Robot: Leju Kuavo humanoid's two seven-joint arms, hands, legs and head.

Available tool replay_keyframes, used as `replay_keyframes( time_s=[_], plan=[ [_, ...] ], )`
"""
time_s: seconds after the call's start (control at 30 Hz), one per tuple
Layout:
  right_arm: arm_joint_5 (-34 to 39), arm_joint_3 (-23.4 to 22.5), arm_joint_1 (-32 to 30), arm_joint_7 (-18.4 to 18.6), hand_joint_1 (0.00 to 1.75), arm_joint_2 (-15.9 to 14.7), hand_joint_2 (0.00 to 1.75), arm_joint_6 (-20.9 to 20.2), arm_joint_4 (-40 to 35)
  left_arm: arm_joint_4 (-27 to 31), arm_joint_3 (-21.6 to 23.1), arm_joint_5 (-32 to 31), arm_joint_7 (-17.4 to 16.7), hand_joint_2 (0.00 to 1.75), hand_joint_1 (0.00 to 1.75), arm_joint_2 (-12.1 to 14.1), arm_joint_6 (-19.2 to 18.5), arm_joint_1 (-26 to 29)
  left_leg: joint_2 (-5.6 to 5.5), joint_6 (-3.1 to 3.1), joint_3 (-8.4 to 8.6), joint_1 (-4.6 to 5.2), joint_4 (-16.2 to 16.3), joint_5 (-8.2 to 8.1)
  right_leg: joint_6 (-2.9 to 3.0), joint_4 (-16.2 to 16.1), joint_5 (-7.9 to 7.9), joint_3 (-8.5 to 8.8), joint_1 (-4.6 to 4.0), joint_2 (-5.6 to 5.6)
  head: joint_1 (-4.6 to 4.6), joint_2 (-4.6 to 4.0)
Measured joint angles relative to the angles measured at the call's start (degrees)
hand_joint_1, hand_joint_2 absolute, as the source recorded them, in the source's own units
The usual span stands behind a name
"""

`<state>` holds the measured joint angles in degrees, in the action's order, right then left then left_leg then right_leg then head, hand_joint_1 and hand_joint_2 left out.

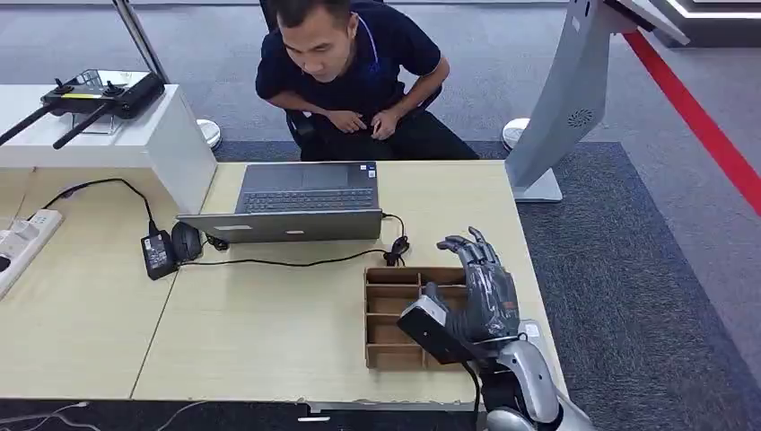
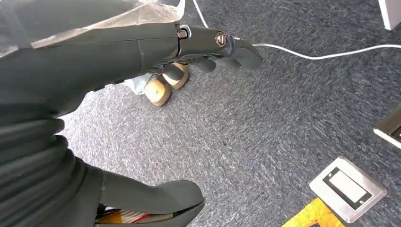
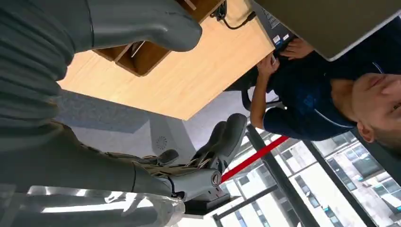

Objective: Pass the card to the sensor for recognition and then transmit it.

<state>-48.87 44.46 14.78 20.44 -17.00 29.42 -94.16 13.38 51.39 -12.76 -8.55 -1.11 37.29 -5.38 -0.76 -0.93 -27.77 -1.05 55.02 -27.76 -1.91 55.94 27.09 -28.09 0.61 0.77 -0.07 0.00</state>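
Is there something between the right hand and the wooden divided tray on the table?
Nothing visible. The right hand hangs empty over the right part of the wooden divided tray; the black cable and laptop lie beyond it. I cannot make out a card.

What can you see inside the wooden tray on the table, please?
The wooden tray shows bare compartments on its near-laptop side. The right hand hovers over the rest and covers it, so a card there cannot be confirmed.

Pale matt wood-grain table [image 1: 269,332], brown wooden tray [image 1: 371,314], rough grey carpet [image 2: 265,123], glossy silver arm [image 1: 529,373]
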Motion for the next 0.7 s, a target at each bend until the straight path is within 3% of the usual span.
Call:
replay_keyframes(
  time_s=[0.23,0.3,0.53,0.57,0.7],
  plan=[
    [0.13,0.00,0.00,0.02,0.73,0.00,1.75,0.00,0.00,0.00,0.00,0.11,0.04,1.75,0.00,0.02,0.00,0.00,0.00,0.00,0.00,0.00,0.00,0.00,0.00,0.00,0.00,0.00,0.00,0.00,0.00,0.00],
    [0.13,0.00,0.00,0.02,0.65,0.00,1.75,0.00,0.00,0.00,0.00,0.11,0.06,1.75,0.00,0.02,0.00,0.00,0.00,0.00,0.00,0.00,0.00,0.00,0.00,0.00,0.00,0.00,0.00,0.00,0.00,0.00],
    [0.17,0.02,-0.02,0.02,0.68,-0.02,1.75,-0.18,0.02,0.00,0.00,0.17,0.20,1.75,0.00,0.02,0.00,0.00,0.00,0.00,0.00,0.00,0.00,0.00,0.00,0.00,0.00,0.00,0.00,0.00,0.00,0.00],
    [0.17,0.02,-0.03,0.02,0.75,-0.02,1.75,-0.20,0.02,0.00,0.00,0.18,0.24,1.75,0.00,0.02,0.00,0.00,0.00,0.00,0.00,0.00,0.00,0.00,0.00,0.00,0.00,-0.01,0.00,0.00,0.00,0.00],
    [0.28,0.02,-0.03,0.22,0.68,-0.02,1.75,-0.26,0.02,0.00,0.00,0.33,0.35,1.75,0.00,0.02,0.02,0.00,0.00,0.00,0.00,0.00,0.00,0.00,0.00,0.00,0.00,-0.01,0.00,0.00,0.00,0.00]
  ],
)
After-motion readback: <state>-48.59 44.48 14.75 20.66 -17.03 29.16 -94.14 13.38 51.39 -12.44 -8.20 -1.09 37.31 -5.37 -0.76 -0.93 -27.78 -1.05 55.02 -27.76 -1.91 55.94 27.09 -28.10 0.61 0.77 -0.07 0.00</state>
